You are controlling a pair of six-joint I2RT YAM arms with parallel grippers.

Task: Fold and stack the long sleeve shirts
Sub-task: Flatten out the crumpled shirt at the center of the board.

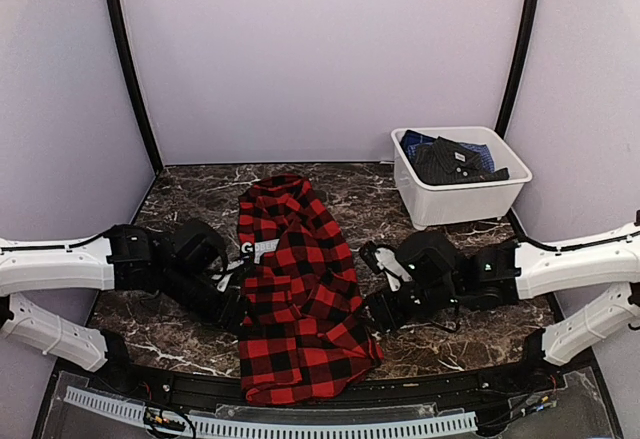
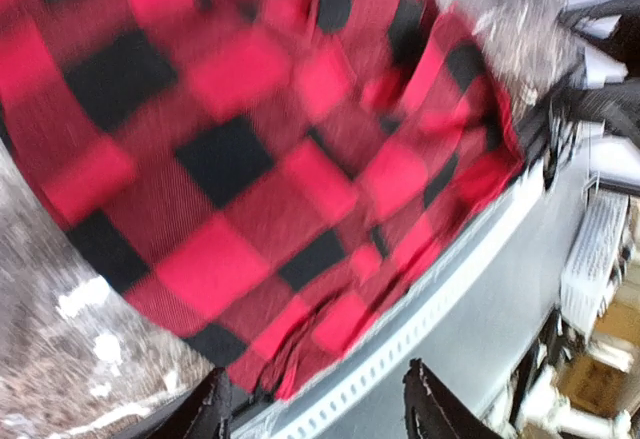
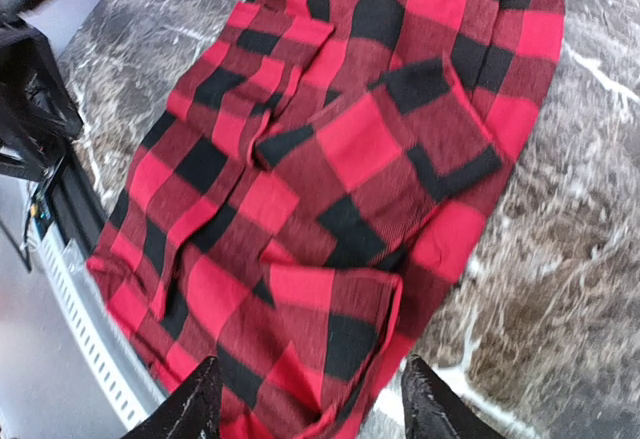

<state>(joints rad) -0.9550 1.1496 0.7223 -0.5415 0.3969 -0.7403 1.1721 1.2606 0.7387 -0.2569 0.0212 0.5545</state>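
**Fig.** Red-and-black check shirt (image 1: 300,299) lies as a narrow lengthwise strip at mid table (image 1: 470,329). White lettering shows partway along the strip's left edge, and the hem reaches the front rail (image 1: 300,424). L gripper (image 1: 232,304) sits at the strip's left edge and R gripper (image 1: 380,311) at its right edge, roughly level w/ each other. Both wrist views show jaws apart and nothing clamped: L gripper (image 2: 315,409) over the hem corner by the rail, R gripper (image 3: 305,404) over the layered near end.

White tub (image 1: 460,199) at rear right holds dark garments (image 1: 450,162).

Judged step: cross fold, hem to collar. To do it well:
- Pinch all layers at both hem corners, same height on each side.
- Lift just enough to clear, then carry both corners away together so the crease runs square.
- Check that the loose flaps in the R wrist view are caught in the pinch.

L wrist view is blurred, so the layers on that side are possibly uneven.
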